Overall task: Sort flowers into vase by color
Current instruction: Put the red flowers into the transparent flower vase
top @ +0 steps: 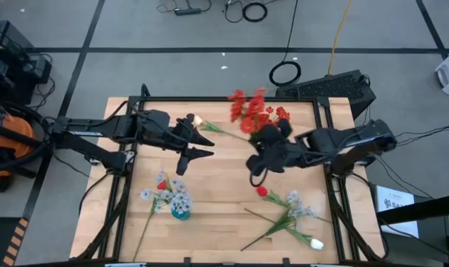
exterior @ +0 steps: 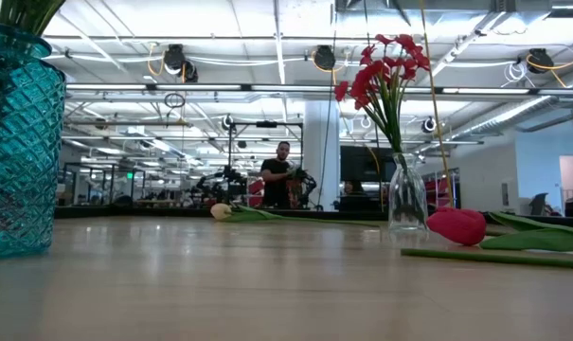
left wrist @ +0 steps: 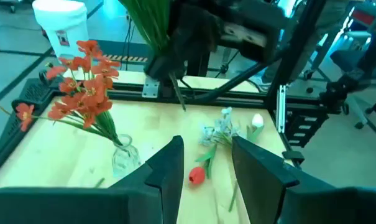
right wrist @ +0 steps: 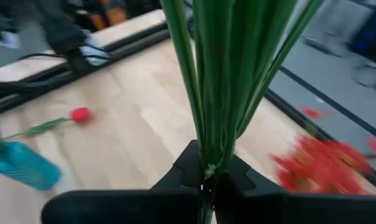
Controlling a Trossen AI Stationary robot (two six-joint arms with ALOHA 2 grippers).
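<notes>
My right gripper point(top: 258, 162) hovers over the table's middle right, shut on a bunch of long green stems point(right wrist: 219, 74); its blossoms are out of the wrist view. My left gripper point(top: 202, 146) is open above the table's middle left and touches nothing. A clear vase point(exterior: 406, 194) of red blossom clusters point(top: 252, 110) stands well in from the far edge. A teal vase point(top: 179, 212) with pale blue-white sprays stands near the front left. Lying flat on the table are red tulips point(top: 262, 191) point(top: 162, 185), a cream tulip point(top: 197, 121), a pale spray point(top: 295, 205) and a white tulip point(top: 317, 243). My right gripper pinches the bunch of green stems between its two fingers low on the stems point(right wrist: 214, 163), several stems together. The fingers lie across them. The bunch is lifted clear of the table; its cut ends point(left wrist: 179, 94) hang below the fingers and the stems rise steeply above them.
Black rails point(top: 209, 99) frame the wooden table top. Bare wood lies between the two grippers and toward the near middle. Cables and a dark case point(top: 335, 87) sit on the floor beyond the far edge. A person point(exterior: 281, 175) stands far off in the room.
</notes>
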